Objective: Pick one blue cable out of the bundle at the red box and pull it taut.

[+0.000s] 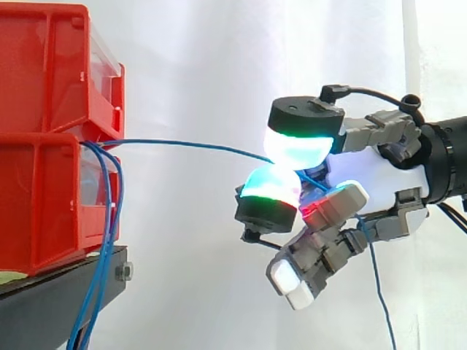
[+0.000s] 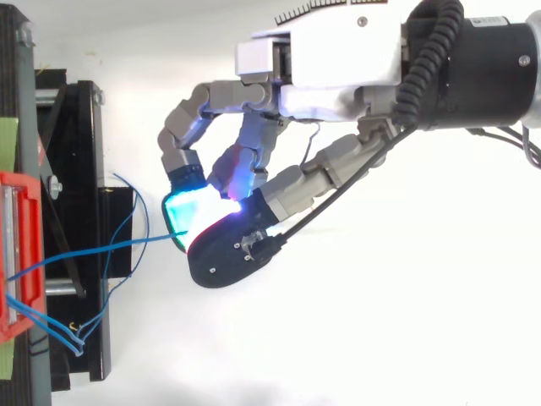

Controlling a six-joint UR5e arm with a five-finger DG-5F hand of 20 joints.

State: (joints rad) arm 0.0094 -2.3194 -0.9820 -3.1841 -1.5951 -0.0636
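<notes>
1. Robot hand (image 1: 372, 179), right of frame, pinches thin blue cable (image 1: 190, 145) between two glowing cyan-green pads (image 1: 295, 149).
2. Cable runs nearly straight from stacked red plastic bins (image 1: 44, 146) at left edge to the pads; its tail hangs below the hand.
3. Other loose blue cables (image 1: 108, 240) droop from the bins past black metal stand (image 1: 58, 299), lower left.

Bright, even light — curtain (image 1: 204, 73) washed out (glare), shadows faint.
</notes>
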